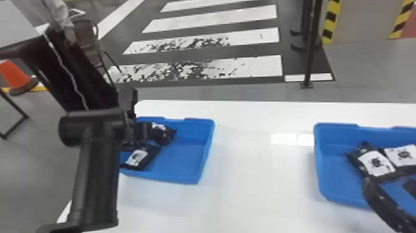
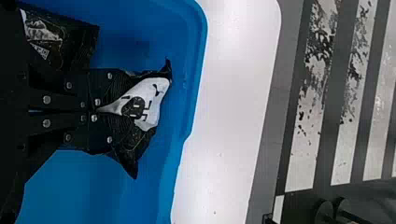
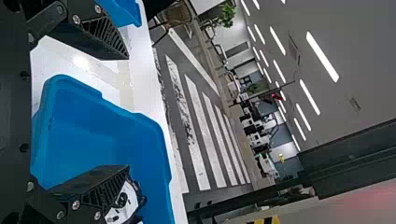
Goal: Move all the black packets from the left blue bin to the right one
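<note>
Left end effector (image 1: 149, 132) gripping black packet (image 2: 135, 144), black-printed white label (image 2: 152, 100), in left blue bin (image 1: 182, 165), right end effector (image 1: 388, 186) spread wide

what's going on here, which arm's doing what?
The robot's left gripper is shut on a black packet at the left blue bin, where another packet lies. The right gripper is open at the right blue bin, which holds at least two packets, one beside the other. So the transfer isn't finished.
</note>
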You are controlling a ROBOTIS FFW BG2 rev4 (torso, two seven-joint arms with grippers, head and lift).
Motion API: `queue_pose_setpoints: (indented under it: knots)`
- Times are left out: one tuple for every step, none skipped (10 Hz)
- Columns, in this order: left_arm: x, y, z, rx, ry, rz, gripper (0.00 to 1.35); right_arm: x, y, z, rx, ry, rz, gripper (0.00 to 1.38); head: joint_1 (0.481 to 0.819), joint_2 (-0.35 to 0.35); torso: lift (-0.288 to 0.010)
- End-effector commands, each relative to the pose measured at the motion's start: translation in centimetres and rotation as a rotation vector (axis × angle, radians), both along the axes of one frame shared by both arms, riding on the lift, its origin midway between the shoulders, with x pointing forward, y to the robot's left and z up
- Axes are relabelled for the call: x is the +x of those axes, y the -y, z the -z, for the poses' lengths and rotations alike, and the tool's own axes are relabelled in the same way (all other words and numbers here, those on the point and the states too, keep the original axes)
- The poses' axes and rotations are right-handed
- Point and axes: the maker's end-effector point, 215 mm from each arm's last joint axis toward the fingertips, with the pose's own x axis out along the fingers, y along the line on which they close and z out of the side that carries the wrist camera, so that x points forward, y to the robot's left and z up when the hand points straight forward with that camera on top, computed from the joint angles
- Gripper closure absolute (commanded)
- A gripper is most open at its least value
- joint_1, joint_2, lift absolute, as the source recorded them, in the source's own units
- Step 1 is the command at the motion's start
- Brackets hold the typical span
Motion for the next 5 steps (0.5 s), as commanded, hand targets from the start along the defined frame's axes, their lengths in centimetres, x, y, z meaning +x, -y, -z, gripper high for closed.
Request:
queue_pose_setpoints:
  knots:
    - [-0.7, 1.4, -1.9, -0.007, 0.063, 0.034, 1.21, 0.0, -0.1, -0.3, 0.002, 0.005, -0.001, 0.21, 0.695, 0.278, -0.15]
    - [-1.7, 2.7, -2.9, -0.018, 0.103, 0.062, 1.21, 0.1, -0.2, -0.9, 0.005, 0.016, -0.005, 0.21, 0.695, 0.272, -0.15]
    - [-2.4, 4.3, -4.2, -0.034, 0.149, 0.097, 1.21, 0.1, -0.4, -1.1, 0.008, 0.018, -0.012, 0.21, 0.695, 0.261, -0.15]
    - [-3.2, 6.6, -5.2, -0.061, 0.197, 0.143, 1.21, 0.0, -0.7, -1.6, 0.012, 0.026, -0.024, 0.21, 0.695, 0.247, -0.15]
    - [-3.4, 9.3, -6.1, -0.103, 0.251, 0.194, 1.21, 0.2, -1.2, -2.5, 0.018, 0.042, -0.037, 0.21, 0.695, 0.229, -0.15]
